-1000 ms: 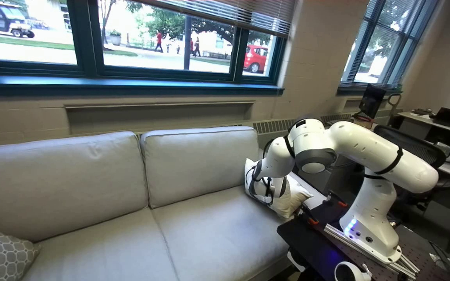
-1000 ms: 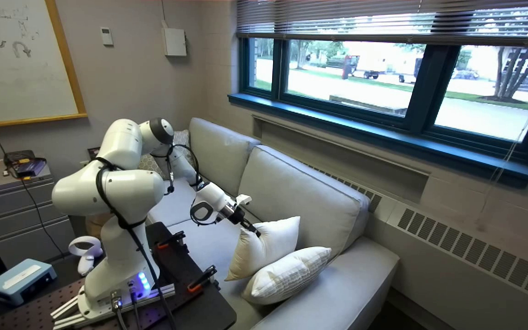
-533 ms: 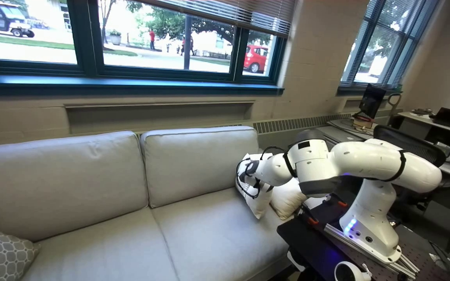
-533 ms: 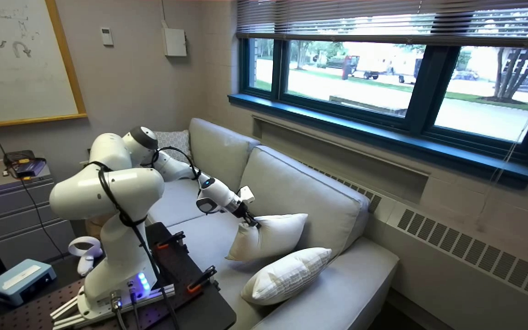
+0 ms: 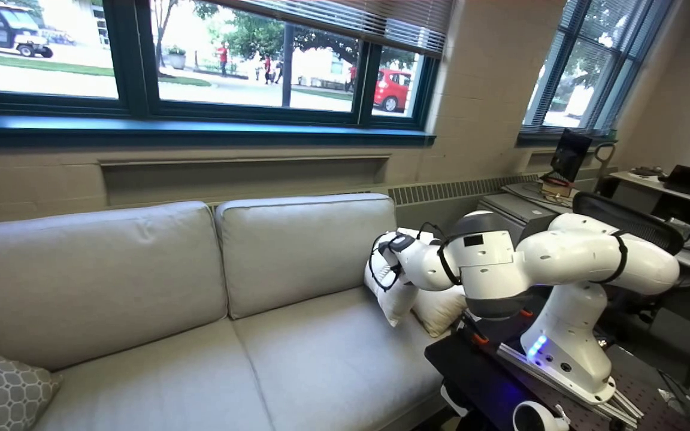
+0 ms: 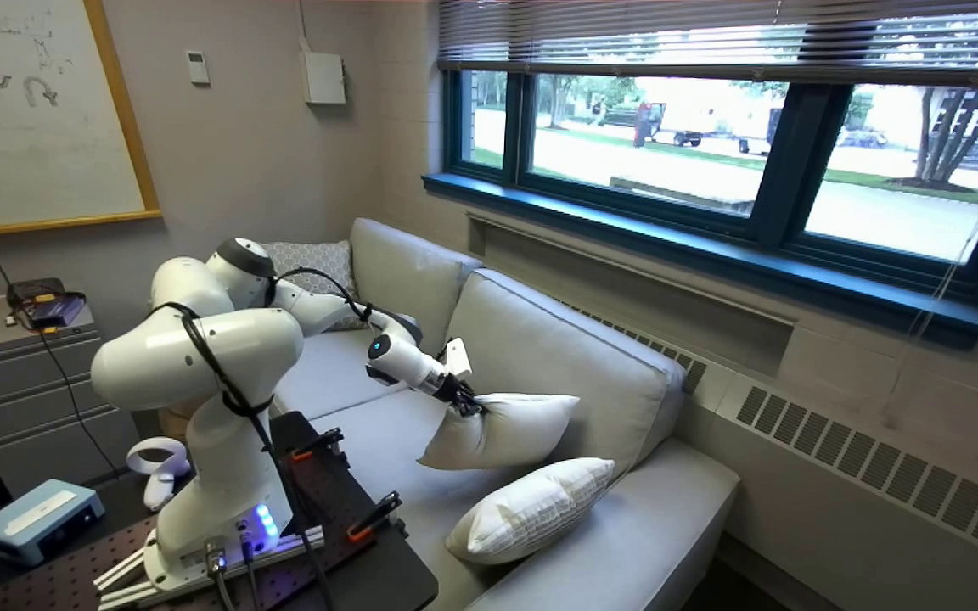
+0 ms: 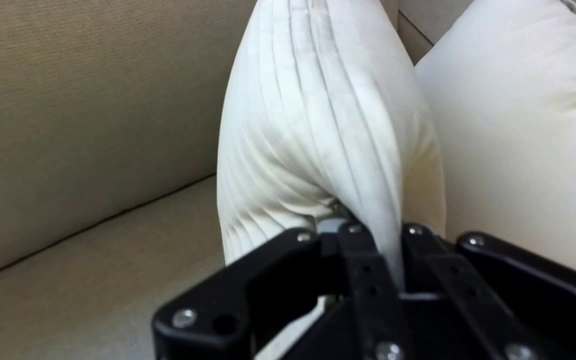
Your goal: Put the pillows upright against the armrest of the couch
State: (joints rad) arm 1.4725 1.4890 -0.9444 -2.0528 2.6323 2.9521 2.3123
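My gripper (image 7: pixel 385 232) is shut on the top edge of a cream-white pillow (image 7: pixel 308 120), whose cloth bunches and creases between the black fingers. In an exterior view this held pillow (image 6: pixel 531 428) hangs over the seat near the back cushion, its lower edge seemingly off the seat. A second cream-white pillow (image 6: pixel 540 513) leans, tilted, against the inner side of the armrest (image 6: pixel 667 509). The wrist view has that second pillow (image 7: pixel 518 125) to the right, close beside the held one. The couch (image 5: pixel 297 251) is light beige-grey. The arm covers part of the held pillow (image 5: pixel 390 305) in an exterior view.
A grey patterned pillow (image 5: pixel 3 386) sits at the couch's far end. The robot's dark base table (image 6: pixel 370 560) with clamps (image 6: pixel 374 518) borders the seat front. Behind the couch runs the wall with a vent (image 6: pixel 845 441) and window sill (image 6: pixel 710 255).
The held pillow has risen off the seat and come away from the second pillow, with my gripper still shut on it. The arm's elbow has drawn back and lower. The second pillow barely moved.
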